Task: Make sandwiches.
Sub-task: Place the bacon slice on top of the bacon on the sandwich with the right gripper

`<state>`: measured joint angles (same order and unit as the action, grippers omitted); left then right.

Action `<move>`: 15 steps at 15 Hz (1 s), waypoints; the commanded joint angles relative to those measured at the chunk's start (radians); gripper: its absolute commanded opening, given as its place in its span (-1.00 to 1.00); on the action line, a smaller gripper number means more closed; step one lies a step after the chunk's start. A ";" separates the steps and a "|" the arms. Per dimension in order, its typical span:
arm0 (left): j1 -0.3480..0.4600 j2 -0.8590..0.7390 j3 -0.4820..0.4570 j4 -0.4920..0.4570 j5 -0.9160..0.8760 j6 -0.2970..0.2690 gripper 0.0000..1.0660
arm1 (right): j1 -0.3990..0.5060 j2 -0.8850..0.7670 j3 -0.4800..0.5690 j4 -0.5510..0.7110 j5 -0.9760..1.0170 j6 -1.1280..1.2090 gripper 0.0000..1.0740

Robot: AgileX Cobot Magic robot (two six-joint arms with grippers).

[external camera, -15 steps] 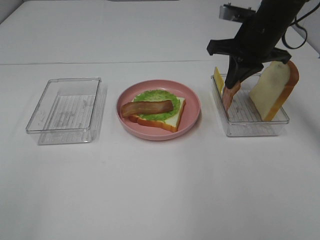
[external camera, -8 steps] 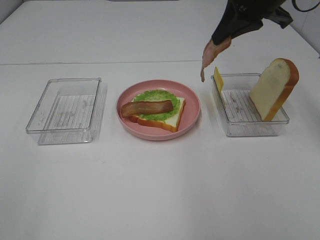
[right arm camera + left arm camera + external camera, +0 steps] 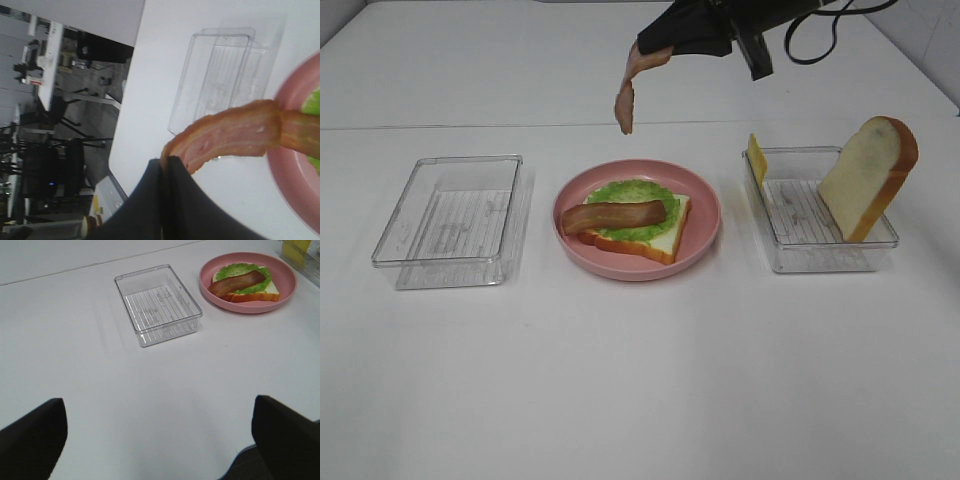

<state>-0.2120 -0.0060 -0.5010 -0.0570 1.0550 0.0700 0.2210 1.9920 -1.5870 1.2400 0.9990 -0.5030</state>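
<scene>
The right gripper (image 3: 658,45) is clamped tight on one end of a strip (image 3: 624,98), so the rest dangles freely below the jaws. Lower still sits the plate (image 3: 706,200), where it likely joins the plated strip (image 3: 617,214) on lettuce (image 3: 638,192). The left gripper (image 3: 157,405) gapes wide, empty.

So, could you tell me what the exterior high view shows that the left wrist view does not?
Only the exterior high view: the right gripper shut on the hanging bacon strip, and the leaning bread slice in the right tray. Only the left wrist view: the left gripper, fingers wide apart. Both: the left tray and the pink plate carrying the bottom bread slice, lettuce and flat bacon strip.
</scene>
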 commanded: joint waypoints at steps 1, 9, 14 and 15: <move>0.001 -0.023 0.002 0.001 -0.010 -0.007 0.78 | 0.013 0.066 -0.004 0.144 -0.019 -0.090 -1.00; 0.001 -0.023 0.002 0.001 -0.010 -0.009 0.78 | 0.096 0.320 -0.003 0.426 -0.082 -0.211 -1.00; 0.001 -0.023 0.002 0.001 -0.010 -0.009 0.78 | 0.091 0.313 -0.003 0.288 -0.155 -0.110 -1.00; 0.001 -0.023 0.002 0.002 -0.010 -0.009 0.78 | 0.091 0.306 -0.003 0.260 -0.173 -0.097 -1.00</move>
<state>-0.2120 -0.0060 -0.5010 -0.0570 1.0550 0.0700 0.3130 2.3000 -1.5870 1.4670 0.8040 -0.5910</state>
